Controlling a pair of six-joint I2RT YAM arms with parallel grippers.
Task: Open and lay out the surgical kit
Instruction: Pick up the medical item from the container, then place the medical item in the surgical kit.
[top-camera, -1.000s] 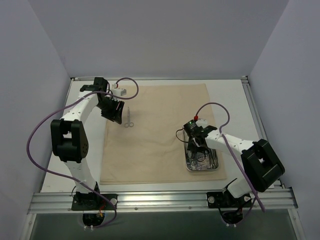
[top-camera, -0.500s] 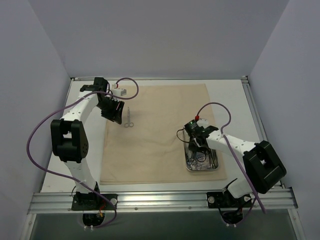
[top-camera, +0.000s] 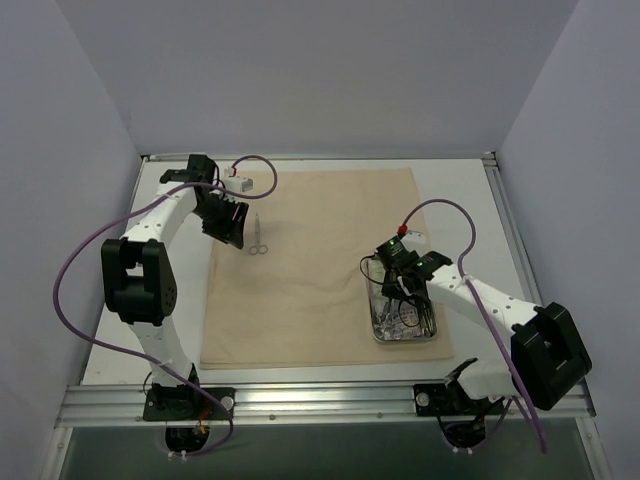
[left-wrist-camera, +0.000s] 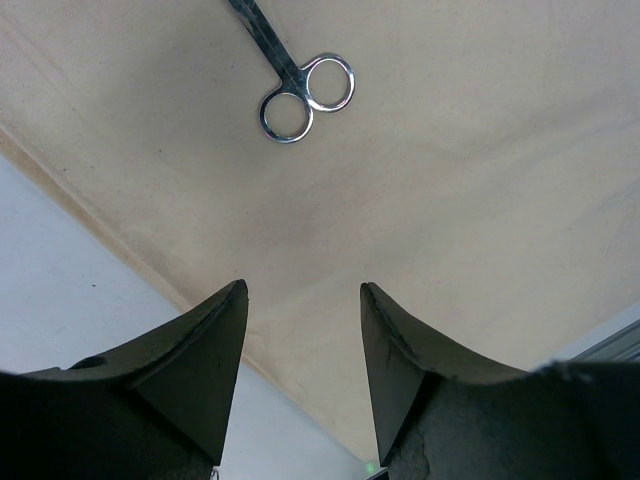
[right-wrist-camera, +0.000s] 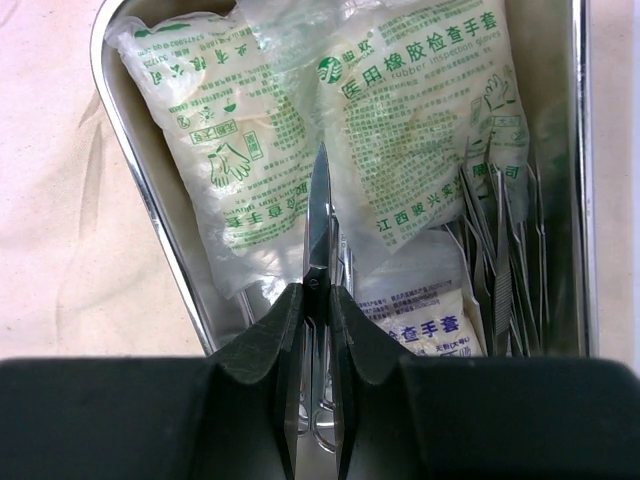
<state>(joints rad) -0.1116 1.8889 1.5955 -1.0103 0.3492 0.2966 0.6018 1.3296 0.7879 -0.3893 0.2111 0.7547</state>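
Two arms work over the white desk. The beige cloth wrap lies unfolded and flat on it, covering most of the middle.

Left pincer: jaws parted, nothing between them. It hangs above the far left edge of the cloth wrap. In the left wrist view the cloth border runs diagonally beneath the fingers. One ring-handled clamp lies flat on the cloth just beside this pincer, with its rings toward the near side, well apart from the other instruments.

Steel tray: rectangular, seated on the near right part of the cloth wrap. The right wrist view shows its contents:
- two large pale packets with green print, side by side
- one smaller packet below them
- a group of tweezers along the tray's right wall

Right pincer: positioned over the tray, jaws closed to a narrow gap on a pointed steel instrument. The instrument's tip projects past the fingertips over the packets. It appears raised off the packets, though the view does not confirm this. Its handle end is visible between the fingers.
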